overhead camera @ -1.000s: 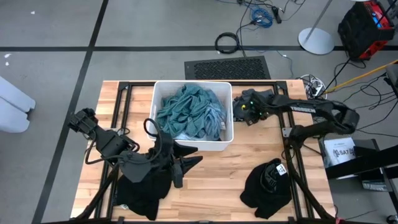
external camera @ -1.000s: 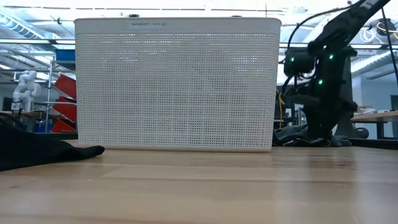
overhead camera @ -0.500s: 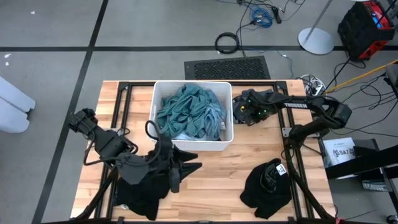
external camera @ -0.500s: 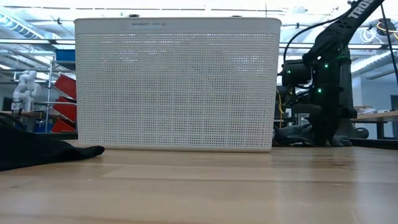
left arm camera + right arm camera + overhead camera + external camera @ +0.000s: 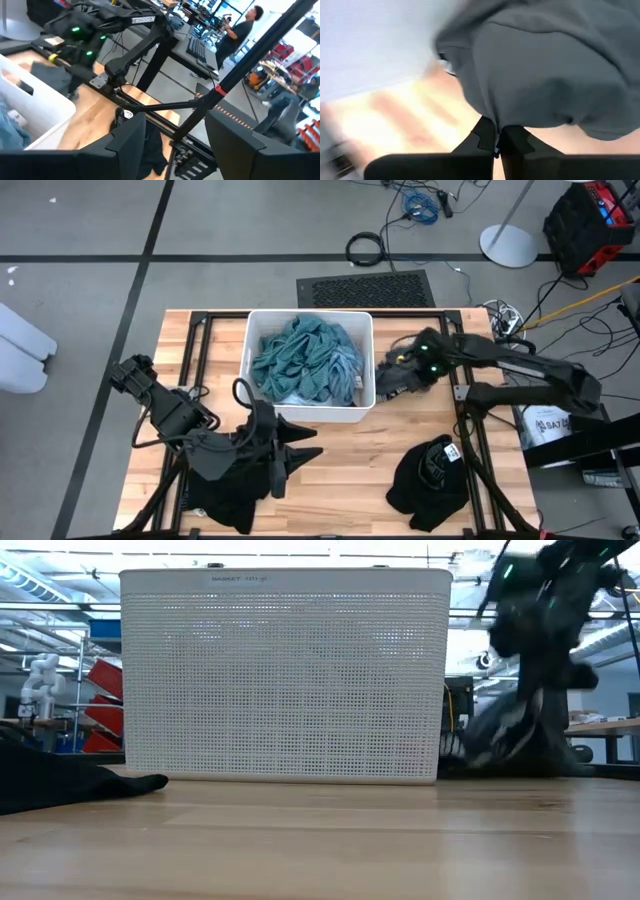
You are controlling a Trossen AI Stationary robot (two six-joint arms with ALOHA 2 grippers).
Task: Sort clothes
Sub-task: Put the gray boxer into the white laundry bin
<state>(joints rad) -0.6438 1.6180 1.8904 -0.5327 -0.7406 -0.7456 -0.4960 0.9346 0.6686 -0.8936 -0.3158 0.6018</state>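
1. From the low view we cannot see into the white bin (image 5: pixel 285 680); its perforated wall hides the contents.
2. The right arm and the dark grey garment (image 5: pixel 515 730) beside the bin are motion-blurred there; we cannot make out the gripper.
3. The black cloth (image 5: pixel 60 785) is cut off by that frame's left edge.
4. In the high view, the black pile (image 5: pixel 235 490) under the left arm ends just short of the bottom edge.
5. The person (image 5: pixel 240 30) beyond the table wears a dark shirt.

Even, bright overhead light falls on the bench (image 5: pixel 330 450), with soft shadows only. In the low view, ceiling lights glare behind the white bin (image 5: pixel 285 675), and the arm at right is motion-blurred. The right wrist view is smeared; a dark grey garment (image 5: pixel 550 65) fills it.
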